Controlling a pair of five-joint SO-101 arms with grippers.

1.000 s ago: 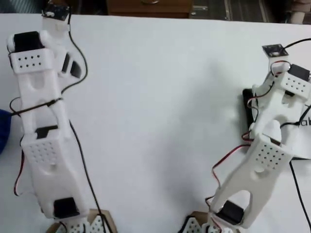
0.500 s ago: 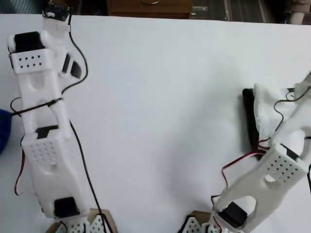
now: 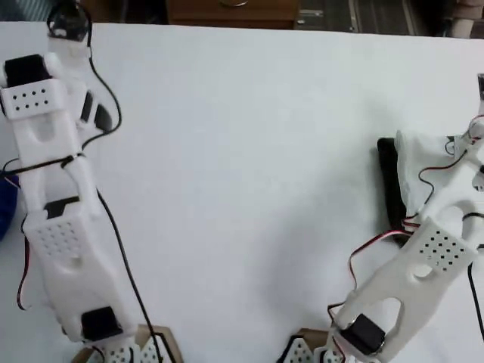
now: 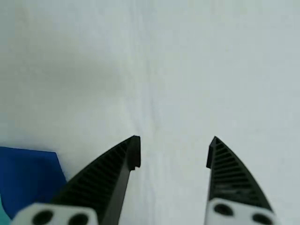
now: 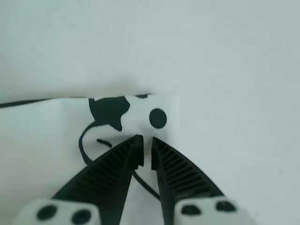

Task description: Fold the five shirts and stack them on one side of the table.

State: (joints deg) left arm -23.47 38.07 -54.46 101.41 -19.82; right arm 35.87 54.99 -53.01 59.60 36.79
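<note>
The left arm and the right arm are built of white moulded shells; each has panels pierced with grids of small round holes; black servo blocks sit at the joints; a black cable runs along the left arm, with a thin red wire looping at its side; red, black and white leads trail from the right arm. The left gripper and the right gripper look alike; their black fingers taper to points, with ribbed inner faces; each is fixed to a white mount with dark round holes.
</note>
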